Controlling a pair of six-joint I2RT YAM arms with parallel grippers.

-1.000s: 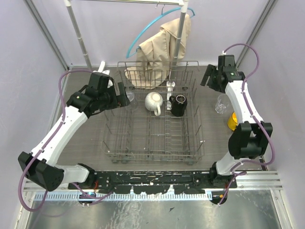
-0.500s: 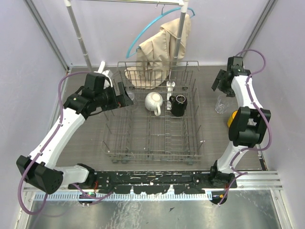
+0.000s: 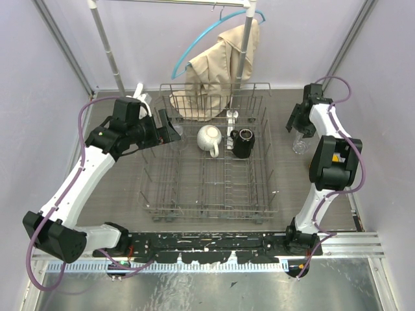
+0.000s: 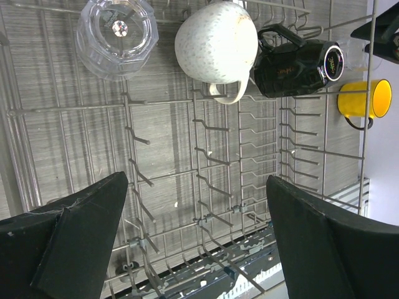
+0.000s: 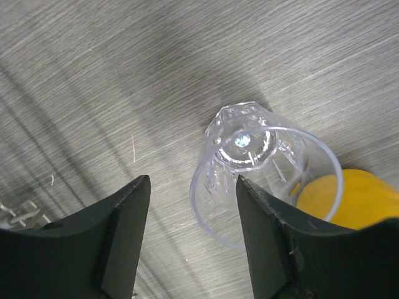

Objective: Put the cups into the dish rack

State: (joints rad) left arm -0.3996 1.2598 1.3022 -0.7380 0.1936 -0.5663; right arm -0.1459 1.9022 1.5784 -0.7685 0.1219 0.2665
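Clear glass tumbler (image 5: 249, 162) stands upright, mouth up, on the table (image 5: 93, 75) right of the dish rack (image 3: 207, 208), close beside the yellow mug (image 5: 349, 199). Right gripper (image 5: 193, 243), the nearer tool, is lowered to it, jaws closing. The tumbler sits off-centre toward the mug-side finger. Left gripper (image 4: 193, 243) hangs open and empty over the rack.

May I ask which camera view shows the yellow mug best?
The left wrist view: the yellow mug shows nearly whole, handle too. The right wrist view catches only its edge behind the tumbler; in the top view the right arm hides it.
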